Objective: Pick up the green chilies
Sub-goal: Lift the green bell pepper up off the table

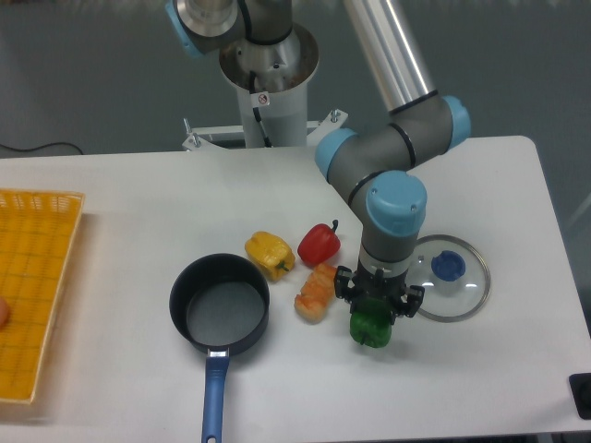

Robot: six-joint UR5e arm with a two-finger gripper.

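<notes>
The green chilies [371,328] are a glossy green, blocky pepper toy, right of centre near the front. My gripper [379,306] comes straight down on it from above, its dark fingers at either side of the toy's top. The wrist hides the fingertips, so I cannot tell whether they press on the toy. Nor can I tell whether the toy rests on the white table or is lifted off it.
An orange carrot-like toy [316,293] lies just left of the gripper. A red pepper [319,244] and a yellow pepper [269,253] sit behind it. A dark pan with a blue handle [220,309] is at left, a glass lid with a blue knob [450,274] at right, a yellow basket [32,286] at far left.
</notes>
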